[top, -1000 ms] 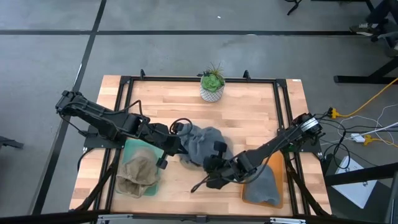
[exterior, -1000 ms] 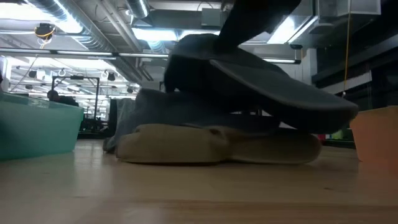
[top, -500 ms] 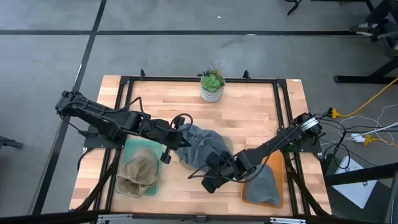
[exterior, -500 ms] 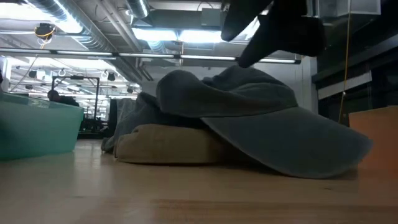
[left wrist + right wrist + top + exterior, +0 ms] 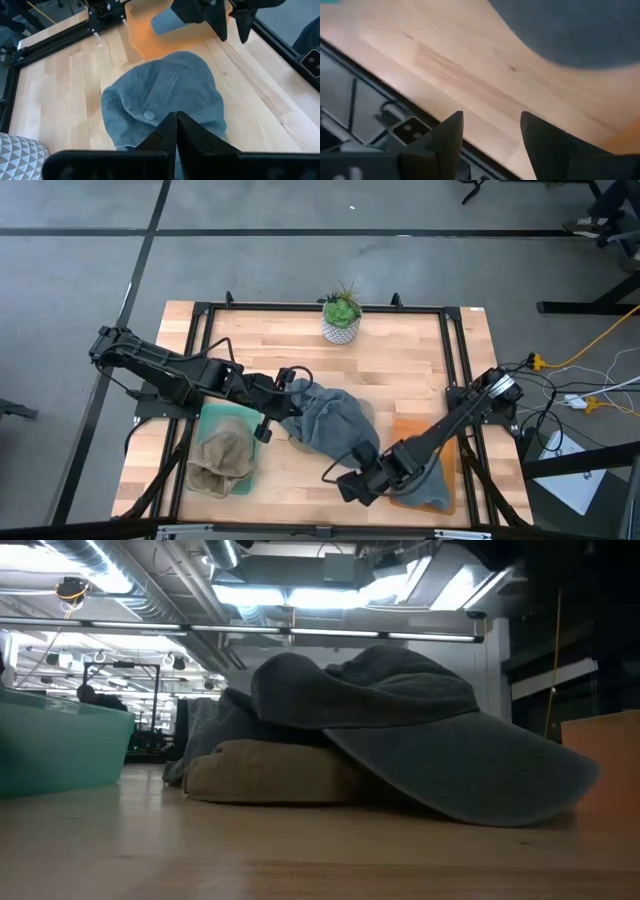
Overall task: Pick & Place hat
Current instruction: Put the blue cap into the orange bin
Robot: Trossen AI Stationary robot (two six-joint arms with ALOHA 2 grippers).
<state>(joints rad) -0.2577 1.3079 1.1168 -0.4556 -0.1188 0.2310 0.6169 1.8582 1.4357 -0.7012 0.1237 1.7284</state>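
Observation:
A blue-grey hat (image 5: 330,420) lies crown up on a pile at the table's middle. In the low view this hat (image 5: 420,740) rests on a tan hat (image 5: 280,775), with its brim down on the wood. My left gripper (image 5: 278,393) is shut above the pile's left edge. In the left wrist view its tips (image 5: 176,120) meet over the hat's crown (image 5: 165,95). My right gripper (image 5: 355,482) is open and empty, low over the wood near the table's near edge, just clear of the brim (image 5: 570,30). My left gripper has its shut fingertips (image 5: 170,131) well above the hat's crown near its left edge, slanting down from the table's left. No cloth is between them. The hat lies on the pile, not lifted.
An orange tray (image 5: 408,432) at the near right holds another grey hat (image 5: 425,480). A teal tray (image 5: 215,416) at the near left holds a tan hat (image 5: 220,460). A potted plant (image 5: 341,315) stands at the far edge. Bare wood lies between pile and plant.
My right gripper has let go of the grey hat's brim, which it held lifted, and has drawn back toward the table's near edge. The brim has fallen onto the table and the hat now lies draped over the pile.

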